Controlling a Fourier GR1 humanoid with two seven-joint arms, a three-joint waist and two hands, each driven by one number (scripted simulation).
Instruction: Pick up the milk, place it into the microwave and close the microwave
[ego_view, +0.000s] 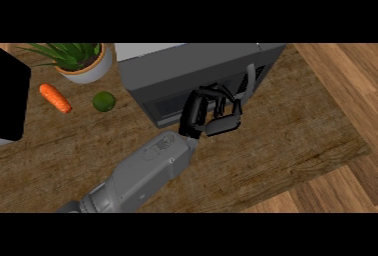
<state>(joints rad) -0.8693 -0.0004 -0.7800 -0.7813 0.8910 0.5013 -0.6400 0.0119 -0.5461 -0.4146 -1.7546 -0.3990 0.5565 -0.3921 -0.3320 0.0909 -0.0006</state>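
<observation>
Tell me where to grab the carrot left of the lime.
Take the carrot at mid-body, coming from above, with fingers and thumb across its narrow width. It lies flat on the counter with its long axis diagonal, so the sides are free. It tapers, so the thicker middle is likely the best hold.

Even, soft light falls across the brown wood-grain surface (295, 145); shadows are faint, with no glare.
</observation>
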